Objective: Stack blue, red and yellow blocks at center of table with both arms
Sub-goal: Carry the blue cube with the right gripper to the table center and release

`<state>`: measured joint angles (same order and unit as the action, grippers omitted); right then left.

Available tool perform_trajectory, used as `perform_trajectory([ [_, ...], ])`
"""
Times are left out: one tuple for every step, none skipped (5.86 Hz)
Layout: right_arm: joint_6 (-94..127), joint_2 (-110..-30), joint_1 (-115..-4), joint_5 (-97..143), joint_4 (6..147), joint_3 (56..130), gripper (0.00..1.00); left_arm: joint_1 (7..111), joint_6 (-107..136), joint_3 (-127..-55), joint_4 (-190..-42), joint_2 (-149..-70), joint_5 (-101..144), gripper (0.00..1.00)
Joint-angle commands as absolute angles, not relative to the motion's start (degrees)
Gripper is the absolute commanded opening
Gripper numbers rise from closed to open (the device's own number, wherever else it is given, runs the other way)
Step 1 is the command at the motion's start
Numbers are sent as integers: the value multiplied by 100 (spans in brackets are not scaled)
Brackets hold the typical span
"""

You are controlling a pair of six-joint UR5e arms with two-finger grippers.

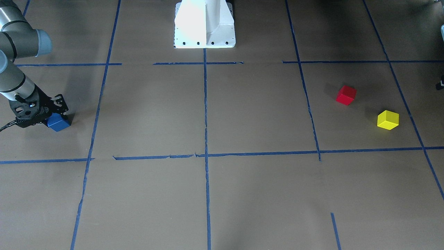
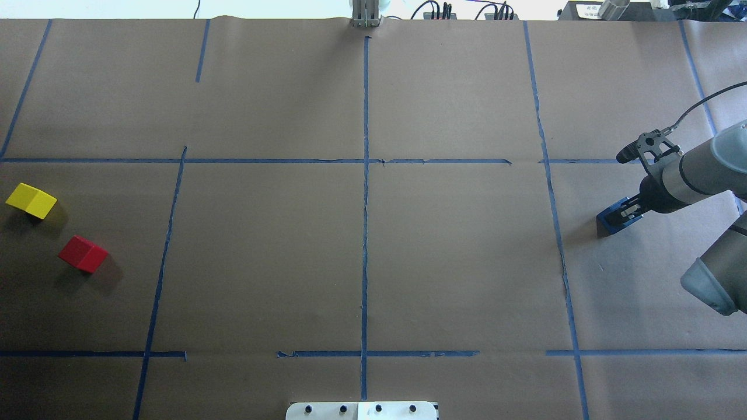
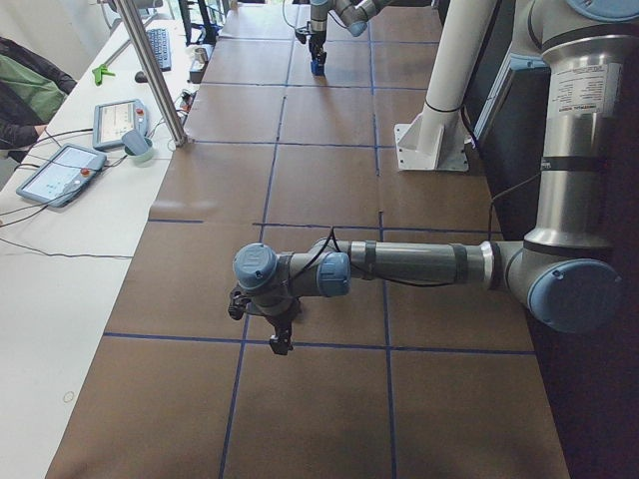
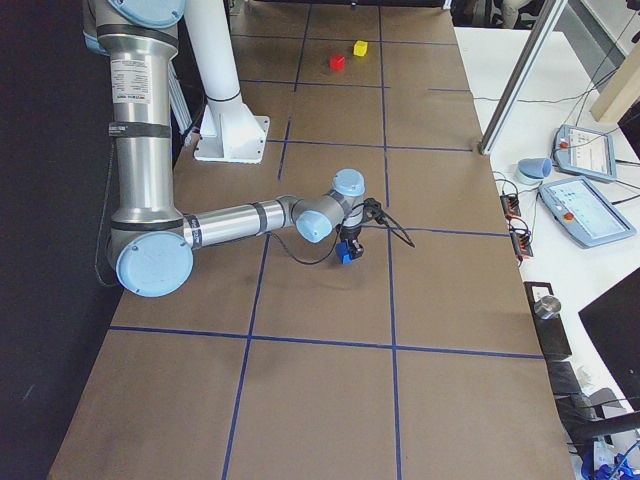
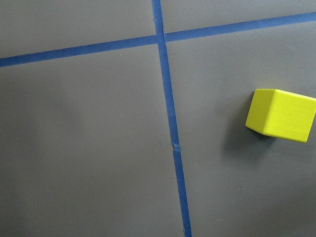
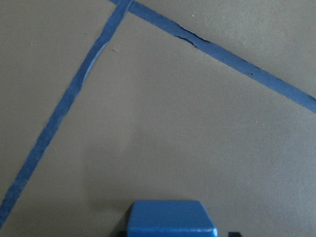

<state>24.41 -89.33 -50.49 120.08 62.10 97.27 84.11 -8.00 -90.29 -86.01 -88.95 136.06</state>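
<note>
The blue block (image 1: 59, 123) rests on the table at the robot's right side. My right gripper (image 1: 54, 116) is down over it with its fingers at the block's sides and is closing on it; the overhead view shows the gripper (image 2: 621, 214) and the block (image 2: 608, 223) too. In the right wrist view the blue block (image 6: 171, 220) fills the bottom centre. The red block (image 1: 346, 95) and the yellow block (image 1: 387, 120) lie free at the robot's left side. My left gripper (image 3: 282, 344) shows in the exterior left view, above the table, but I cannot tell whether it is open or closed. The yellow block (image 5: 281, 115) lies at the right of the left wrist view.
Brown paper with blue tape grid lines (image 2: 365, 192) covers the table. The white robot base (image 1: 204, 24) stands at the table's robot-side edge. Tablets (image 3: 60, 172) and a person (image 3: 25, 90) are at a side bench past the far edge.
</note>
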Motion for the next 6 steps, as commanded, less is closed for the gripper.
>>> perform_trajectory([
  [4240, -8416, -5010, 12119, 6292, 9948, 4, 8411, -809, -9053, -8622, -8895, 13605, 100],
  [5167, -7880, -4731, 12077, 6432, 9923, 3, 8411, -800, -9053, -8622, -8895, 13605, 100],
  [5768, -6970, -4415, 11876, 7286, 9923, 3, 8411, -800, -9070, -8622, -8895, 13614, 100],
  [6270, -6100, -3838, 11239, 8252, 9845, 3, 8411, -800, -9070, -8622, -8895, 13614, 100],
  [6867, -5334, -3475, 10980, 8444, 9383, 3, 8411, -800, -9079, -8631, -8903, 13614, 100],
  [7317, -4508, -3089, 10595, 8446, 8604, 3, 8411, -800, -9070, -8622, -8903, 13614, 100],
])
